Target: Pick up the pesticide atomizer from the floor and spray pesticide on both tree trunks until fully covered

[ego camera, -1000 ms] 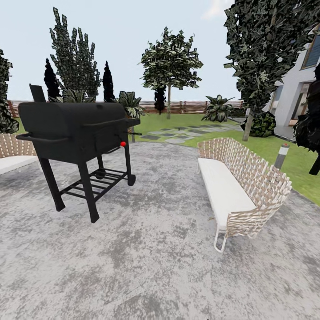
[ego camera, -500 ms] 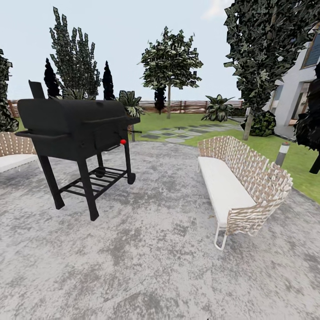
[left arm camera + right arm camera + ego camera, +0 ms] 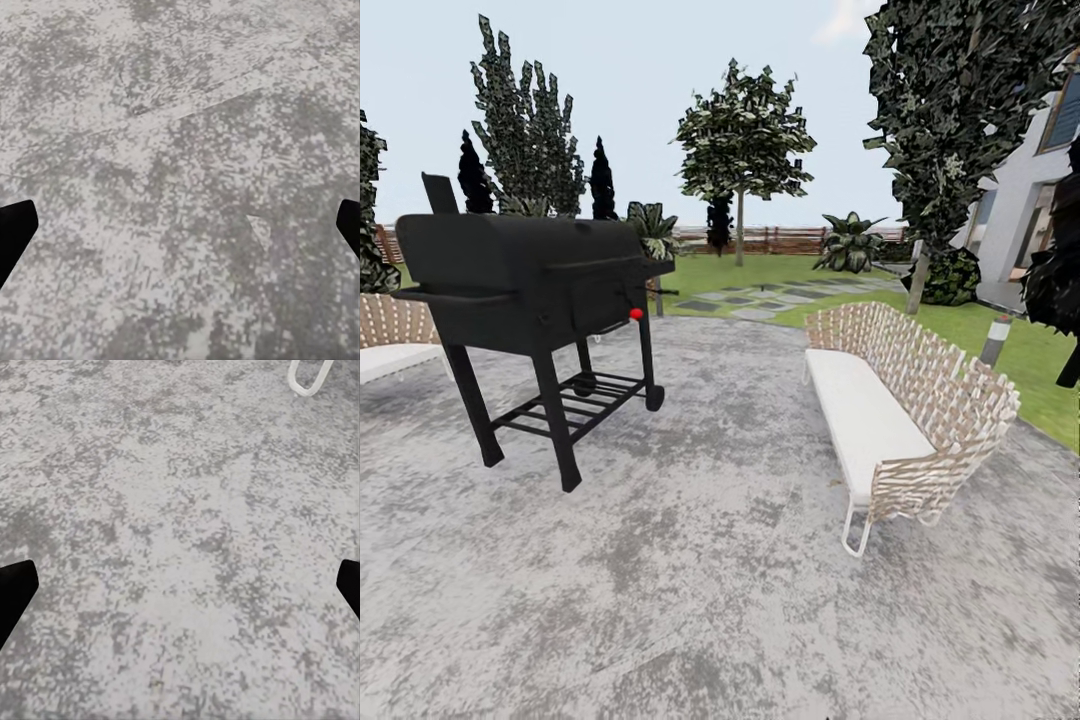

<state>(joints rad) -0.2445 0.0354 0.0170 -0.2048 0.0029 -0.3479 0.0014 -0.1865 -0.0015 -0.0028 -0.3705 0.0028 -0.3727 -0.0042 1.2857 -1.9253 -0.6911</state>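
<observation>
A black grill is seen at left and a wicker bench at right on grey paving. Trees are set on the far lawn. Both the left gripper and the right gripper are held wide open over the paving, gripping nothing.

Left gripper and right gripper both point downward, their 2 dark fingers spread wide apart
</observation>
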